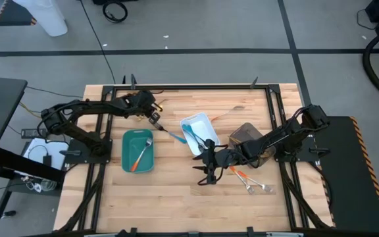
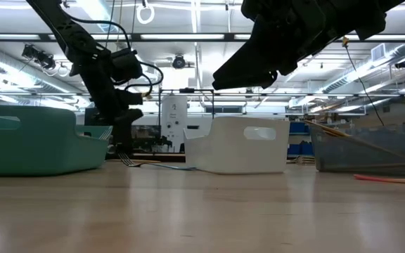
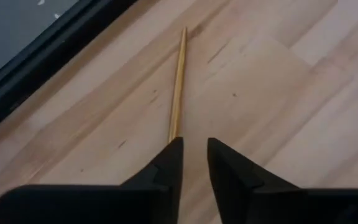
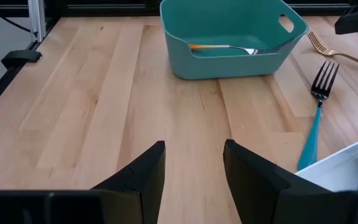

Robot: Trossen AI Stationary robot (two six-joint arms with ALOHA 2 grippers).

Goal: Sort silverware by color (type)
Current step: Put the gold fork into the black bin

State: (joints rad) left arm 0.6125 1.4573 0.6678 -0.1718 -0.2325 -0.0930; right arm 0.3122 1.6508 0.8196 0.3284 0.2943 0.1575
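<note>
On the worktop (image 1: pixel 176 197), sorting is partly done: one orange fork (image 1: pixel 141 155) lies in the teal tray (image 1: pixel 127 161), blue pieces in the white tray (image 1: pixel 206 122). Left pincer (image 1: pixel 154 118), slightly parted, hovers above a gold handle (image 3: pixel 178 87). Right pincer (image 1: pixel 207 172) is released. A blue fork (image 4: pixel 316 118) and orange pieces (image 1: pixel 245 179) remain loose.

A light wooden table (image 1: pixel 176 197) fills the middle, framed by black rails. On it, a teal tray (image 1: pixel 127 141) sits left, a white tray (image 1: pixel 206 120) stands tilted just right of centre, and a grey-brown tray (image 1: pixel 242 131) is farther right (partly covered from above). On the grey floor (image 1: pixel 196 26) beyond, dark tape lines cross, and a black cable (image 1: pixel 115 11) coils.
</note>
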